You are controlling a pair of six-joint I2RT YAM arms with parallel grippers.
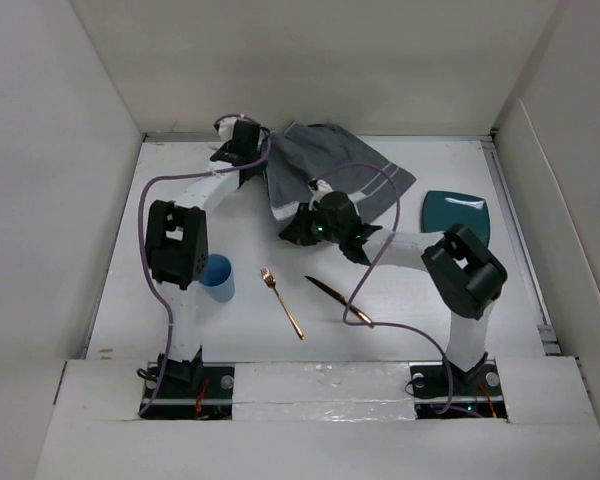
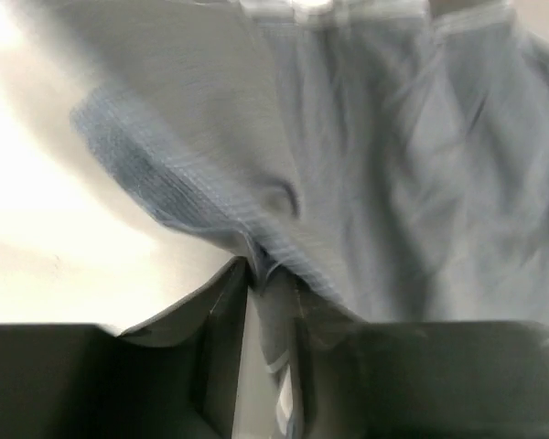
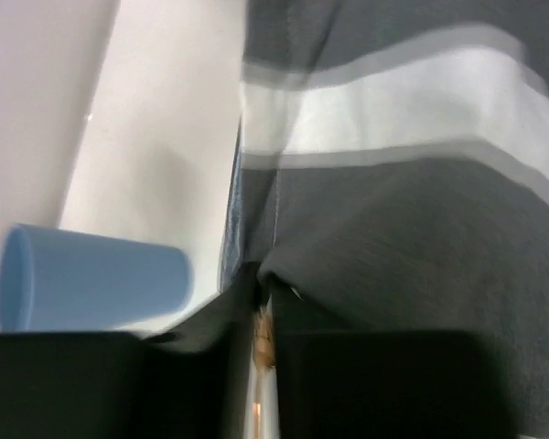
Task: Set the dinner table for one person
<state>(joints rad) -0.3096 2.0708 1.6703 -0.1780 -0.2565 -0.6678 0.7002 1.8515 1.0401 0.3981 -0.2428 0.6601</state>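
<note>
White dinner table [image 1: 380, 310] inside plain white walls; grey striped placemat [image 1: 330, 170] bunched near far edge, left claw [image 2: 265, 274] and right claw [image 3: 261, 279] both pinched on it; blue cup [image 1: 217, 277], fork [image 1: 282, 303], knife [image 1: 337, 297] nearer front edge, teal plate [image 1: 456, 213] by right edge

Robotics lab cell here, not a home: the flat white matte counter [image 1: 240, 330] is boxed in by plain white panel walls [image 1: 70, 150], with the left black-and-white robot arm [image 1: 175, 250] and the right black-and-white robot arm [image 1: 465, 275] bolted at its near edge, purple cables [image 1: 141, 225] looping off them. Scattered on it, dinner things: a grey cloth placemat with white stripes [image 1: 330, 175], a light blue plastic cup [image 1: 218, 278], a copper-coloured metal fork [image 1: 283, 305].
</note>
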